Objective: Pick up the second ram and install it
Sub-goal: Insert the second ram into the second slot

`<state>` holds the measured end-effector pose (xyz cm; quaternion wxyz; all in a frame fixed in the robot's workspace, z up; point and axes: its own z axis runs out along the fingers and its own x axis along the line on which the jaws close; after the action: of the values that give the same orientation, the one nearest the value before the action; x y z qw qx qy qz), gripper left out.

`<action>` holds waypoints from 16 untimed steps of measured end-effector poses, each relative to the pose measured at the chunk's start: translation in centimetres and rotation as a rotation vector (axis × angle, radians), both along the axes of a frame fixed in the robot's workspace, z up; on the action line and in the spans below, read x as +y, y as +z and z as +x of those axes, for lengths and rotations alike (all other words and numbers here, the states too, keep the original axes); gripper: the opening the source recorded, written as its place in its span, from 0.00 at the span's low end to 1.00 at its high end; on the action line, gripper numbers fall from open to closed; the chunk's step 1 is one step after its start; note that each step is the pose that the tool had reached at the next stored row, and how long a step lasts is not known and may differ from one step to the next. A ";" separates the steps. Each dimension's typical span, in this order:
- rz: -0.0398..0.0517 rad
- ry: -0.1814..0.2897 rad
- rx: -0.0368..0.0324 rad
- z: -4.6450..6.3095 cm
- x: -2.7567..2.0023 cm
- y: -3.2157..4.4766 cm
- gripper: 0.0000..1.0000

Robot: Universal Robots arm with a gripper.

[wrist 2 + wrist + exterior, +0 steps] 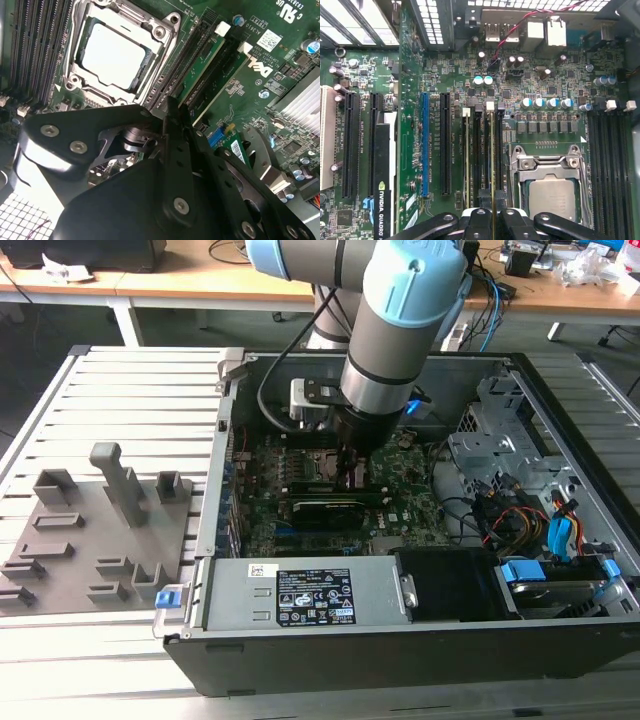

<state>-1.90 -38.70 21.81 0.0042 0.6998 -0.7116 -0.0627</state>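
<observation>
Along the top of the exterior view runs a wooden desk (200,285) strewn with cables (495,290); a ribbed aluminium worktop (130,390) fills the left.

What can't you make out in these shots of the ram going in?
- First wrist view: the ram shows edge-on, so its chips are unseen. The fingers cover its near end.
- Second wrist view: the fingers hide where the ram meets its slot, so how far it is seated cannot be judged.
- Exterior view: the first ram and the graphics card block the second ram's slot.
</observation>
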 end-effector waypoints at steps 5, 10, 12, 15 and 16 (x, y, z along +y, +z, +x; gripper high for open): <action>0.0017 0.000 -0.0007 0.0 0.04 -0.10 0.15; 0.0002 0.000 -0.0001 0.0 0.03 1.84 0.21; 0.0002 0.000 -0.0002 0.0 0.25 3.54 0.19; 0.0004 0.000 -0.0003 0.0 0.35 6.20 0.11; 0.0004 0.000 -0.0003 0.0 0.35 6.20 0.11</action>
<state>-1.90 -38.35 28.01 0.0040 0.6998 -0.7116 -0.0627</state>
